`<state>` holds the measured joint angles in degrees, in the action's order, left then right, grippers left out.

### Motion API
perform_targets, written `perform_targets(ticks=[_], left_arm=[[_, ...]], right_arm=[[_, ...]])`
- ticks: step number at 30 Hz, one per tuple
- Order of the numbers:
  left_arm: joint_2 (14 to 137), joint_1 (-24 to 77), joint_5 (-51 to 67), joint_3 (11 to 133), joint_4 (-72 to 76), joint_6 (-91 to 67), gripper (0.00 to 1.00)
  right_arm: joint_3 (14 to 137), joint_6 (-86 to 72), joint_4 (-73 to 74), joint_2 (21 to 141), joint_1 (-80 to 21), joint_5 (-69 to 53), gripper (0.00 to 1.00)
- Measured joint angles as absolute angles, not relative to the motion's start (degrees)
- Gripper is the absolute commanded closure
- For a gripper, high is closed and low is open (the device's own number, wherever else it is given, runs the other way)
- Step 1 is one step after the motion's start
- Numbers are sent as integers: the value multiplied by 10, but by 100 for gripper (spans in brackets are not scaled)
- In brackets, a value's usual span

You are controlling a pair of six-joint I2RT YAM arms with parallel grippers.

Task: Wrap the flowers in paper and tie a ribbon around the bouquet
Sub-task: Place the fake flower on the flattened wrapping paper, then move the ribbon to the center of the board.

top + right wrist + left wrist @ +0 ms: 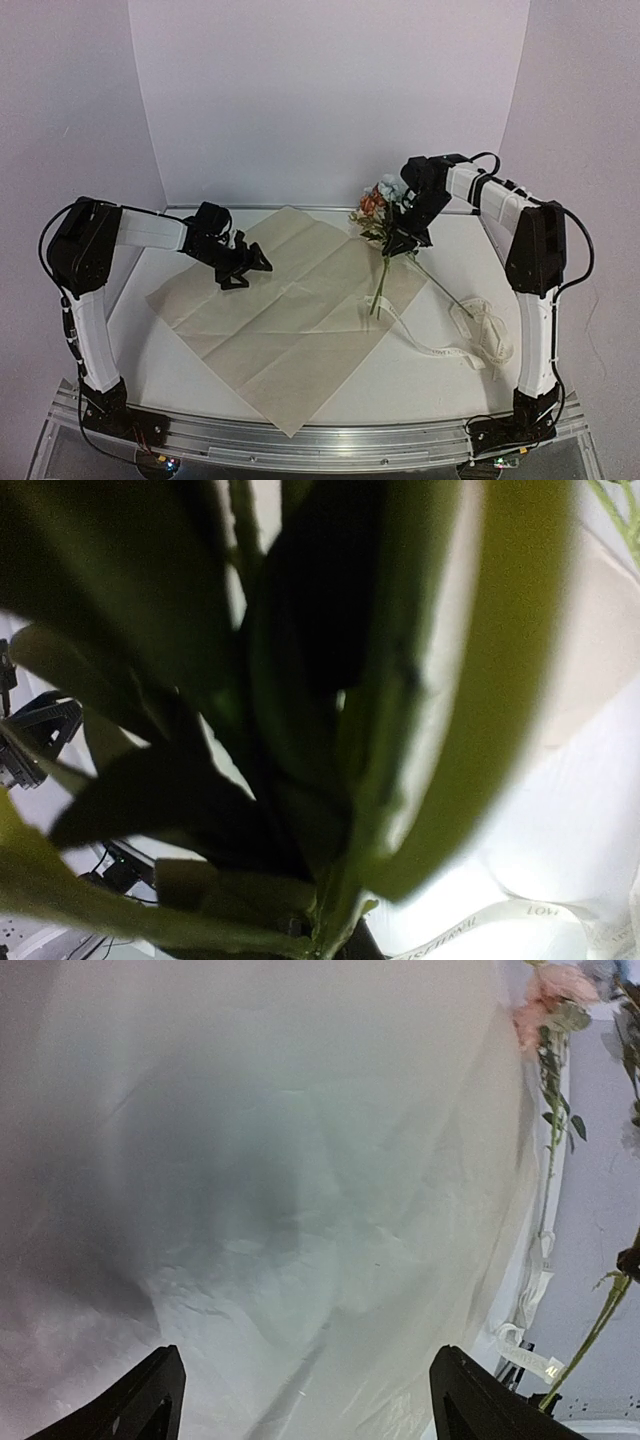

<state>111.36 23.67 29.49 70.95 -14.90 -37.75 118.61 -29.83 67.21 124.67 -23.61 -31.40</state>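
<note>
Flowers (383,207), a pale blue, pink and cream artificial bunch on green stems, hang clamped in your right gripper (400,240) over the far right edge of the tan kraft paper (290,320); your left gripper (248,274) gapes wide.

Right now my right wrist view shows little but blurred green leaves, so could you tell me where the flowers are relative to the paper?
Observer: The right gripper holds the flowers up over the right corner of the paper, with the stems hanging down toward it.
Operator: Thank you. Where is the left arm?
Observer: The left gripper hovers over the paper's left part, jaws open and empty.
Operator: And where is most of the ribbon?
Observer: The ribbon lies bunched on the table to the right of the paper, beside the right arm.
</note>
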Motion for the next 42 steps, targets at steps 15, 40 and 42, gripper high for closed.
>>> perform_targets(ticks=[15,40,42], left_arm=[[1048,278,309,722,-124,-345,12],[1083,288,297,709,-145,-345,13],[1083,288,295,704,-145,-346,13]], right_arm=[[1164,-399,500,1278,-282,-420,33],[881,-27,552,1137,-436,-248,33],[881,-24,552,1149,-438,-226,32]])
